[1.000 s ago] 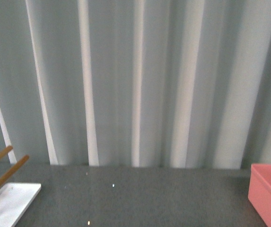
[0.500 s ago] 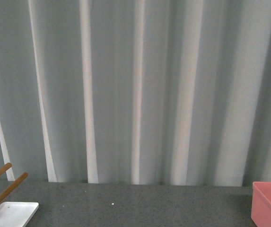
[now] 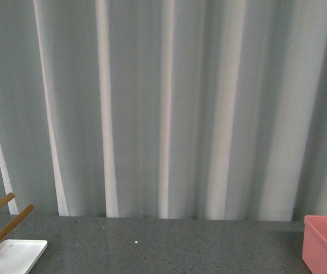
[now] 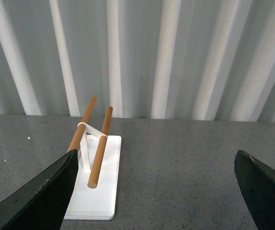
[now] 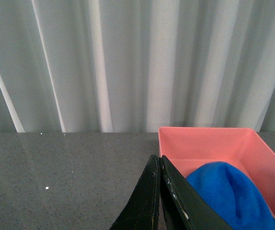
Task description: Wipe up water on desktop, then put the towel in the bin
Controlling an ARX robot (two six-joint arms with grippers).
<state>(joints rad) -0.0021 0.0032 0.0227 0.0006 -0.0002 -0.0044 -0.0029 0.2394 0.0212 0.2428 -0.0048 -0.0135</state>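
The blue towel (image 5: 231, 194) lies bunched inside the salmon-pink bin (image 5: 209, 143) in the right wrist view. My right gripper (image 5: 157, 163) is shut and empty, its tips over the bin's left side, beside the towel. The bin's corner also shows at the right edge of the front view (image 3: 325, 242). The dark speckled desktop (image 3: 163, 245) runs across the front view's bottom. My left gripper (image 4: 156, 167) is open and empty above the desktop (image 4: 175, 163), its dark fingers (image 4: 46, 191) wide apart. Neither arm shows in the front view.
A white rack with two wooden bars (image 4: 96, 163) stands on the desktop by the left gripper, and shows at the front view's bottom left (image 3: 9, 251). A pale pleated curtain (image 3: 163, 103) closes off the back.
The front view has tilted up: less of the desktop, rack and bin shows than a second ago, with a slight drop back since half a second ago.
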